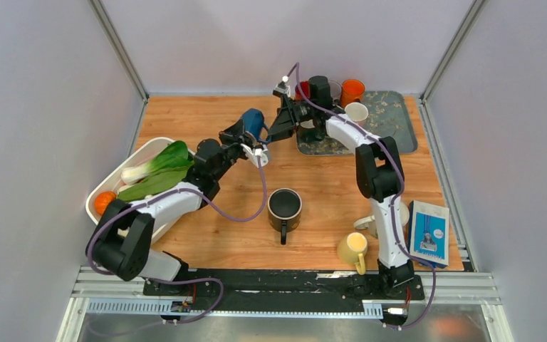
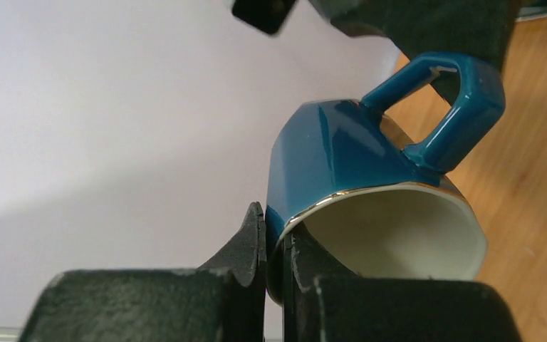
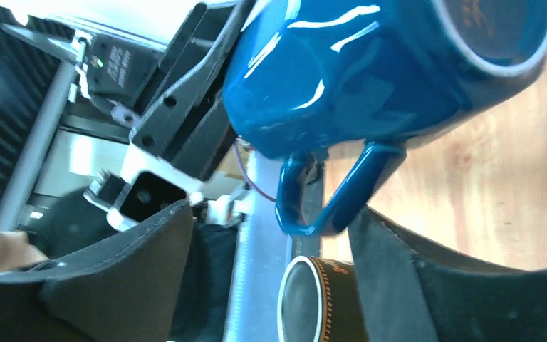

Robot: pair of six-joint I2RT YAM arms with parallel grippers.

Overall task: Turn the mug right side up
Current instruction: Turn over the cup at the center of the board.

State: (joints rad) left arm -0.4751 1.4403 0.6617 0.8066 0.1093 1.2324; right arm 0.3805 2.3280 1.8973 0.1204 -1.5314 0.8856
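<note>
**Blue mug clamped by the rim in the left gripper, right gripper loose around the handle**

The glossy blue faceted ceramic mug sits between the two arms, beyond the black mug with gold lettering and a little to its left. It is tilted, with its cream inside and gold-edged mouth turned to the left wrist camera and its printed base to the right wrist camera.

The left gripper is clenched on the blue mug's wall, one finger inside the mouth and one outside. The right gripper is released: its fingers stand wide apart on either side of the blue loop handle. Whether a finger touches the handle I cannot tell.

The black mug stands upright in the middle of the wooden table, its handle toward the arm bases.

- Left of it is a white basket holding leafy green bok choy and an orange round fruit.
- Beyond it to the right is a patterned tray with an orange cup and a white cup.
- Nearer and to its right are a yellow mug and a blue-and-white box.
</note>
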